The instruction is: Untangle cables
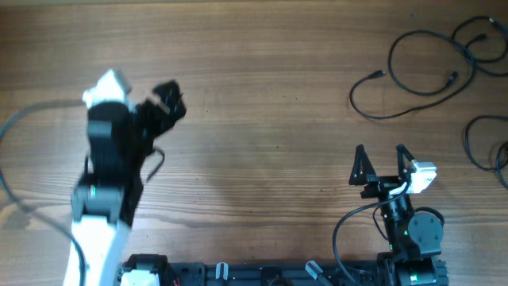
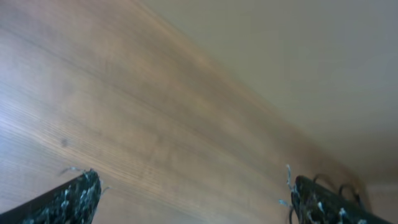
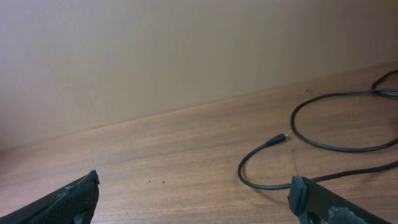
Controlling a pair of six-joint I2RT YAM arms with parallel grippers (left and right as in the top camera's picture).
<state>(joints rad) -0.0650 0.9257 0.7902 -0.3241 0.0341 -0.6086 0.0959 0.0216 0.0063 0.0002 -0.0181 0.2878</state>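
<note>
Cables (image 1: 451,78) in loose overlapping loops at far right of bench (image 1: 262,119), some running out of view on right; no tight knot discernible
Right gripper (image 1: 381,156) nearest them, jaws wide apart, empty, pointing far; 1 plug end lies just ahead, so judged well placed for first reach
Left gripper (image 1: 168,99) far left, well apart from cables, spread wide, empty
Bare wood between 2 arms gives room to spread cords; bench edge on right not visible

A brown wood-grain desk (image 1: 262,103) fills the overhead view — behind it, in the wrist views, stands 1 plain beige wall (image 3: 186,50), evenly lit.
</note>
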